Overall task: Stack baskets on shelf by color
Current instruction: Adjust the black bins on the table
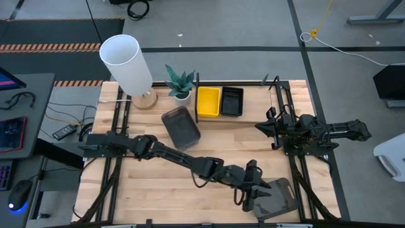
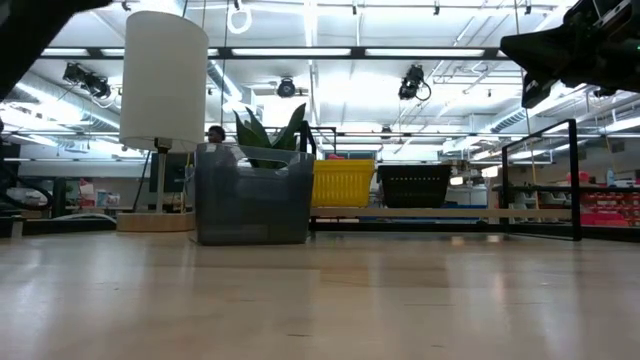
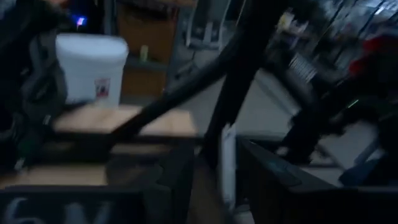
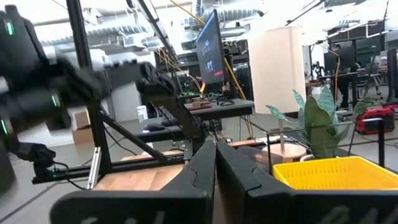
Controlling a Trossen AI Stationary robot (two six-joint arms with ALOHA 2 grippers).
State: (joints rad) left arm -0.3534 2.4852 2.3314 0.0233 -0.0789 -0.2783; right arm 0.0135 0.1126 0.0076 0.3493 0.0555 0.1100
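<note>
On the shelf (image 1: pixel 253 120) at the worktop's far edge, a yellow basket (image 1: pixel 208 101) and a black basket (image 1: pixel 231 101) are seen side by side, touching or nearly so; whether either is a stack of several cannot be told from above. One smoky grey basket (image 1: pixel 180 126) is left on the worktop (image 1: pixel 145 183) just in front of the shelf, tilted relative to its edge. A second grey basket (image 1: pixel 278 197) is seen at the near right corner, just inside the worktop edge, with the left hand (image 1: pixel 252 190) placed at its rim. That hand is partly spread; whether the rim is pinched cannot be told. The right hand (image 1: pixel 266 126) is held above the shelf's right end, fingers pressed together, nothing held.

Progress is judged as partial: yellow and black placed, both greys still to be stacked on the shelf.

Surface: light wood planks, black frame rods on top. A white cylinder lamp (image 1: pixel 130 66) and a small potted plant (image 1: pixel 181 83) are kept at the far left. Beyond, a workshop room with ceiling strip lights, monitors and a grey floor is seen.
</note>
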